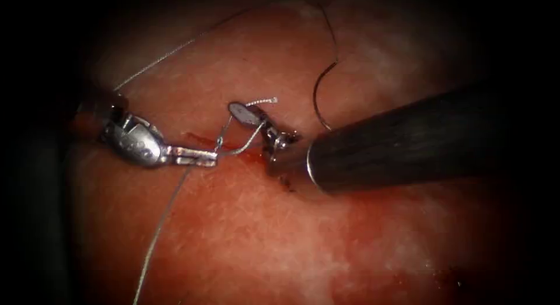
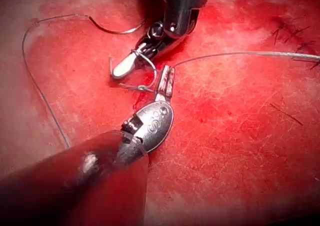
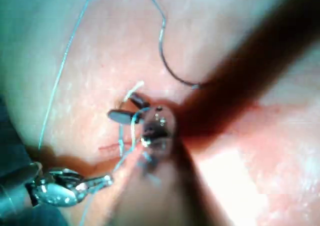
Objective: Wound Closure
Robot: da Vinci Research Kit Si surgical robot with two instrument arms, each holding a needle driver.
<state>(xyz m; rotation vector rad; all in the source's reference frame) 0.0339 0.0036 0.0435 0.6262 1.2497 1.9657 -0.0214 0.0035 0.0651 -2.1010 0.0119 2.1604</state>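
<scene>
Two end effectors working | left end effector (image 1: 201, 158) gripping thread (image 1: 160, 223) | right end effector (image 1: 248, 114) gaping, thread looping it | needle (image 1: 319, 98) lying free, just above right tool's shaft | keeping tension even seems advisable.

Engraved characters sit on the wrist body of the left tool (image 2: 156, 123) in the left wrist view. They look like a short row of digits, possibly containing 8 and 0, but cannot be read with certainty. No other text, label, brand or sign is legible in any view.
</scene>
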